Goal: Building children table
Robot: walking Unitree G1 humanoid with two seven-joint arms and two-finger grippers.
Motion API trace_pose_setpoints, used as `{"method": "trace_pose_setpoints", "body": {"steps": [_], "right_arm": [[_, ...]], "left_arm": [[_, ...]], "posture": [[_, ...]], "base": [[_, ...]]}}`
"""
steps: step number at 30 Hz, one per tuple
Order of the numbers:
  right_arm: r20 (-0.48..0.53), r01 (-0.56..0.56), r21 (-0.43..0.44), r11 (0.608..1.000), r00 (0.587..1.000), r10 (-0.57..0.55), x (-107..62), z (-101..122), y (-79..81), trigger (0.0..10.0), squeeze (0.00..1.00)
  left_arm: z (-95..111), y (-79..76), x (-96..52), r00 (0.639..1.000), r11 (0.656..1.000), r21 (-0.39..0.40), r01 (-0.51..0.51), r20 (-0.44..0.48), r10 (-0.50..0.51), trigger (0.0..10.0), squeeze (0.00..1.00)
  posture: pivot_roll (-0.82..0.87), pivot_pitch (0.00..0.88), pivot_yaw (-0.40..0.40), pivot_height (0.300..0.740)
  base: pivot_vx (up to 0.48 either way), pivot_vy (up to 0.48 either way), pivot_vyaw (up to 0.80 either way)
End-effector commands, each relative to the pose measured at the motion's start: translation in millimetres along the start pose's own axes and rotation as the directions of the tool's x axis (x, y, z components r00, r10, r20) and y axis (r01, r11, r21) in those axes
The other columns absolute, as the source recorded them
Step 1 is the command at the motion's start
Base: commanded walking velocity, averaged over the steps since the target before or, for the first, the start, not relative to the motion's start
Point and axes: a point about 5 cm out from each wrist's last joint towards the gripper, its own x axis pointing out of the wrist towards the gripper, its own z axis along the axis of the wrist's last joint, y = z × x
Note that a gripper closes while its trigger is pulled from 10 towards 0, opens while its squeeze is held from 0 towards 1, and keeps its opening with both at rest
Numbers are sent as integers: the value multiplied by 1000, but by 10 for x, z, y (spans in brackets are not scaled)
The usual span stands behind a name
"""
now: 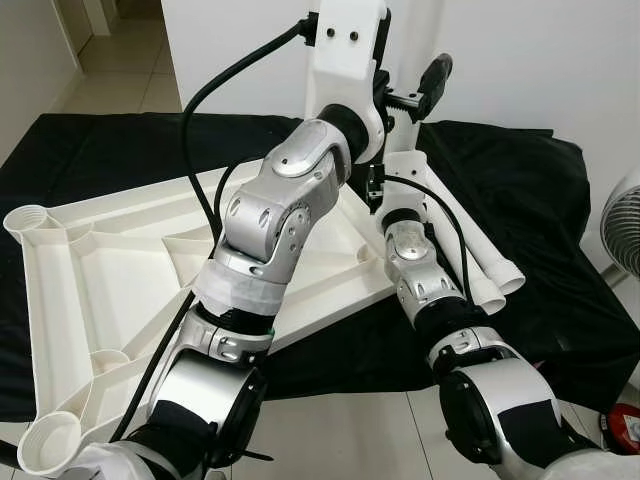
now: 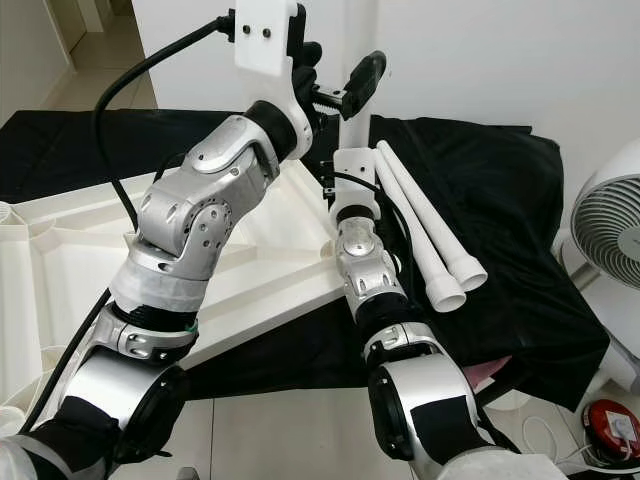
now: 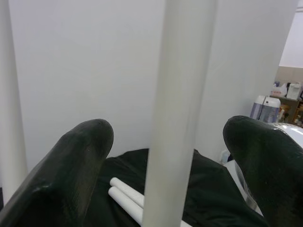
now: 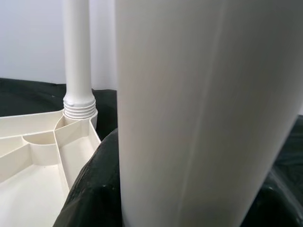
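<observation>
The white table top point(image 1: 110, 270) lies upside down on a black cloth. Both arms reach to its far right corner. My right gripper point(image 2: 345, 160) is shut on an upright white leg point(image 4: 189, 113), dark fingers point(image 4: 90, 189) pressed against its sides. Higher up, my left gripper point(image 2: 338, 70) is open around the same kind of upright leg point(image 3: 180, 113), with a gap to each finger point(image 3: 71, 165). Another leg point(image 4: 78, 56) stands threaded into a corner socket behind. Two spare legs point(image 2: 430, 240) lie on the cloth to the right.
Open round sockets point(image 1: 27, 220) sit at the table top's left corners. A white fan point(image 2: 610, 230) stands at the far right, with a red object point(image 2: 612, 425) on the tiled floor below it. A white wall rises close behind the cloth.
</observation>
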Motion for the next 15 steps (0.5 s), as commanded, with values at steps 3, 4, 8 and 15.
{"method": "trace_pose_setpoints", "body": {"steps": [3, 4, 8, 15], "right_arm": [[10, 26, 48, 999, 1000, -26, 45, 68, -89, 10000, 0], [10, 26, 48, 999, 1000, -26, 45, 68, -89, 10000, 0], [29, 60, 80, 995, 998, -63, 41, 87, -232, 10000, 0], [57, 87, 100, 991, 994, -93, 37, 134, -382, 10000, 0]], "left_arm": [[-74, -11, -85, 992, 992, 32, 125, -18, -124, 10000, 0], [-74, -11, -85, 992, 992, 32, 125, -18, -124, 10000, 0], [-293, 127, -224, 992, 993, 69, 92, -97, -85, 10000, 0], [-711, 188, -419, 970, 993, 82, 85, -234, -64, 10000, 0]], "posture": [[-19, 0, -29, 740], [-19, 0, -29, 740], [-30, 0, -25, 740], [-37, 0, -22, 740]], "base": [[0, 0, 0], [0, 0, 0], [0, 0, 0], [0, 0, 0]]}}
